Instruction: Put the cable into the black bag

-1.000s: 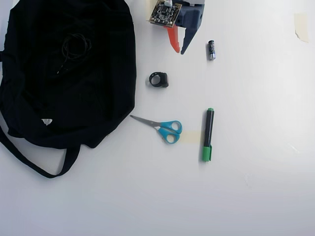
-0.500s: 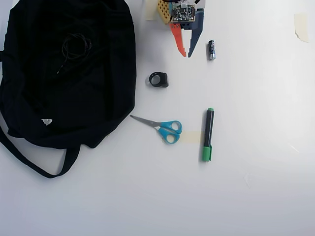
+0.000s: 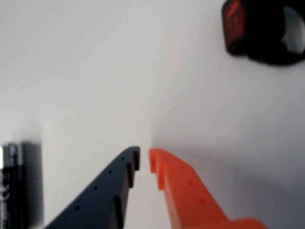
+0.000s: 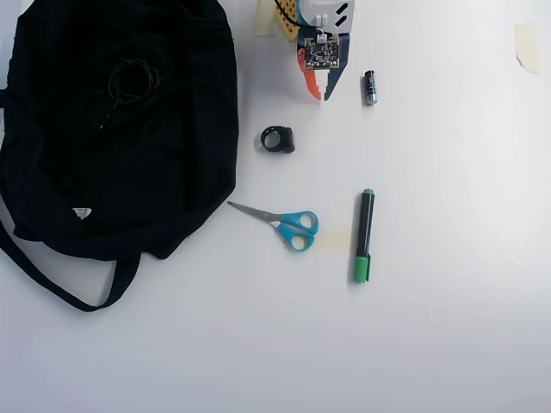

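Note:
The black bag (image 4: 120, 146) lies flat on the white table at the left of the overhead view. A thin black cable (image 4: 131, 84) lies coiled on the bag's upper part, dark on dark. My gripper (image 4: 321, 95) is at the top middle, to the right of the bag and well away from the cable. In the wrist view the dark blue and orange fingers of my gripper (image 3: 144, 160) stand almost tip to tip with nothing between them, over bare table. Bag and cable are out of the wrist view.
A small battery (image 4: 370, 88) lies just right of the gripper and shows in the wrist view (image 3: 12, 186). A black ring-shaped object (image 4: 278, 139) lies below the gripper, also in the wrist view (image 3: 262, 31). Blue-handled scissors (image 4: 288, 225) and a green marker (image 4: 363, 235) lie mid-table.

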`<state>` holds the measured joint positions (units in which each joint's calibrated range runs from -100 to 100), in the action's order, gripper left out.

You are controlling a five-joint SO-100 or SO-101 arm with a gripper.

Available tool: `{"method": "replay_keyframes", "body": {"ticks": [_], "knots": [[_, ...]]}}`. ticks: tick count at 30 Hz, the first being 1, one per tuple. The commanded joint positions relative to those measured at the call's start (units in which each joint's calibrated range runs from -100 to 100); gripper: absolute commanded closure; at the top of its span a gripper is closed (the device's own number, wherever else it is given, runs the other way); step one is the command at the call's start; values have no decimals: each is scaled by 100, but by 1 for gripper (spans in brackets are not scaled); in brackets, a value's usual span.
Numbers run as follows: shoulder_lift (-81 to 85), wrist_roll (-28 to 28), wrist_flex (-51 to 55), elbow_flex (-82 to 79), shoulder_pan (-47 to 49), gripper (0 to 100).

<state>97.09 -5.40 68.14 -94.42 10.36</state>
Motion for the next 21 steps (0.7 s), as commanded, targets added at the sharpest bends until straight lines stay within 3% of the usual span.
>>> {"method": "replay_keyframes", "body": {"ticks": [1, 21], "knots": [[25, 15, 249, -253, 19, 97], [249, 10, 283, -486, -41, 98]]}}
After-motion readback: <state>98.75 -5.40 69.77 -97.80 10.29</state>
